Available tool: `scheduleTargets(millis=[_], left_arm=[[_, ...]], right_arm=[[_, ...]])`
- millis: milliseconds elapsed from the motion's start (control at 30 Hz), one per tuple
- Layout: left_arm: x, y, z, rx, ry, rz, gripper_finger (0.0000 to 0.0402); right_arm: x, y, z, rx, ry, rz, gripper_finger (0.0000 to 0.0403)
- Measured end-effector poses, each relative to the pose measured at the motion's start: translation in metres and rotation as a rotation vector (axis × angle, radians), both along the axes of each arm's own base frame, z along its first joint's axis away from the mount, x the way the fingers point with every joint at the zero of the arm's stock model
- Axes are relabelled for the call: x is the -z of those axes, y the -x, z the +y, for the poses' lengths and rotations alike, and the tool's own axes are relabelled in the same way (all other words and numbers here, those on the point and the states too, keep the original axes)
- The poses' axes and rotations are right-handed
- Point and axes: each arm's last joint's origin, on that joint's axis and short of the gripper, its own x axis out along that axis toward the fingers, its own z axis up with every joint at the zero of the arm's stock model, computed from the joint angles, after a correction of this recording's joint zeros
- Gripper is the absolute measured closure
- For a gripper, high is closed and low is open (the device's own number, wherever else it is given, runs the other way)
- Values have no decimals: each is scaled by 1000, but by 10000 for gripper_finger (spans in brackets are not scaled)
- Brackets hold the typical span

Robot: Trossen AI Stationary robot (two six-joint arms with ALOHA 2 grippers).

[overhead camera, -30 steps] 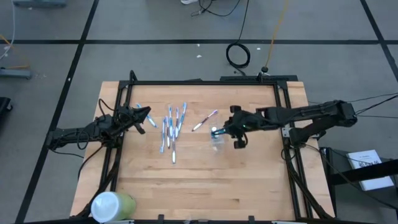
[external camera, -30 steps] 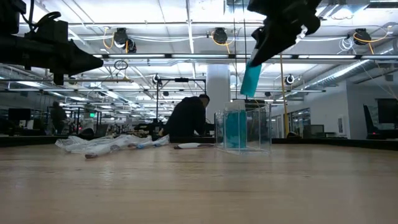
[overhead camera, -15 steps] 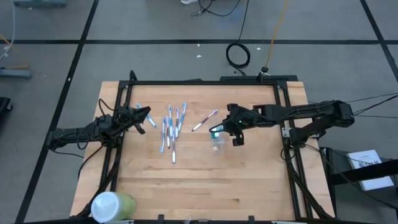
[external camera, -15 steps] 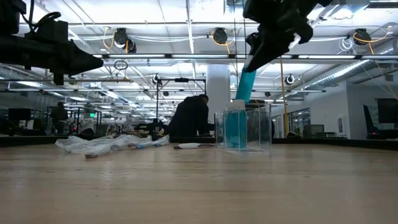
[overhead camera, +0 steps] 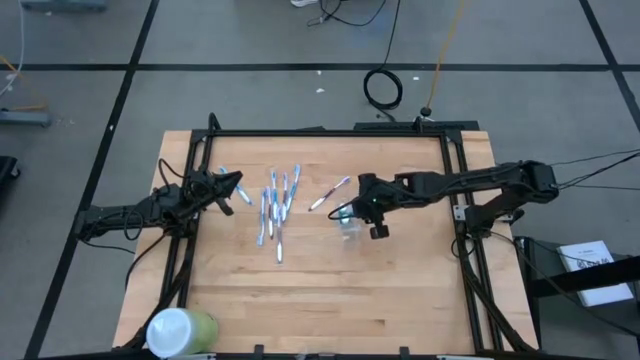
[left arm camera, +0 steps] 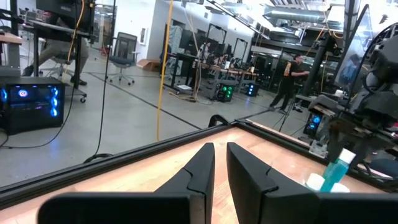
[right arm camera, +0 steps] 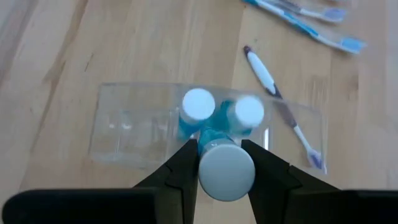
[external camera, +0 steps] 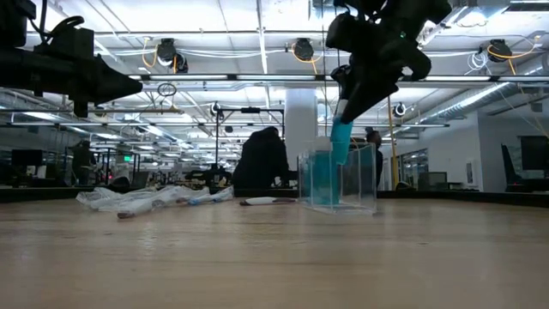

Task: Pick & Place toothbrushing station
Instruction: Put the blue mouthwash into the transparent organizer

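Note:
A small clear plastic cup (overhead camera: 351,230) stands on the table right of centre, with two teal, white-capped tubes (right arm camera: 199,106) upright in it. My right gripper (right arm camera: 226,163) hovers over the cup, shut on a third teal tube (external camera: 341,142). Several blue-and-white toothbrushes (overhead camera: 275,205) lie flat at the table's middle left, and a pinkish-purple brush (overhead camera: 330,193) lies beside the cup. My left gripper (left arm camera: 221,168) waits level at the table's left edge, shut, with nothing in it. My right gripper pinches the tube just below its white cap (right arm camera: 227,171) between the two fingers. The fingers slant down from the table's right side. The tube hangs tilted below them, clear of the table, its lower end (external camera: 339,160) dipping just past the cup's rim.
A large pale-green cylindrical container (overhead camera: 180,330) stands at the near left corner. A black frame (overhead camera: 330,133) runs along the table's far and side edges. Bare wood lies across the near half. People and benches show in the room beyond.
My right gripper has come down with the teal tube, still shut on it. The tube's lower end, which hung well above the cup, now reaches into its rim.

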Motion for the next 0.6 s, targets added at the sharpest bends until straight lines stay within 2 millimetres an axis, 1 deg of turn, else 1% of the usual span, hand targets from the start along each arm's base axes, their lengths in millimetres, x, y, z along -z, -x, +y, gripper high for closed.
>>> scheduleTargets(millis=[333,600], left_arm=[[0,0,0,0,0,1,355],[0,0,0,0,0,1,355]], right_arm=[[6,-2,-2,4,-26,27,305],[21,-10,-2,3,-31,74,302]])
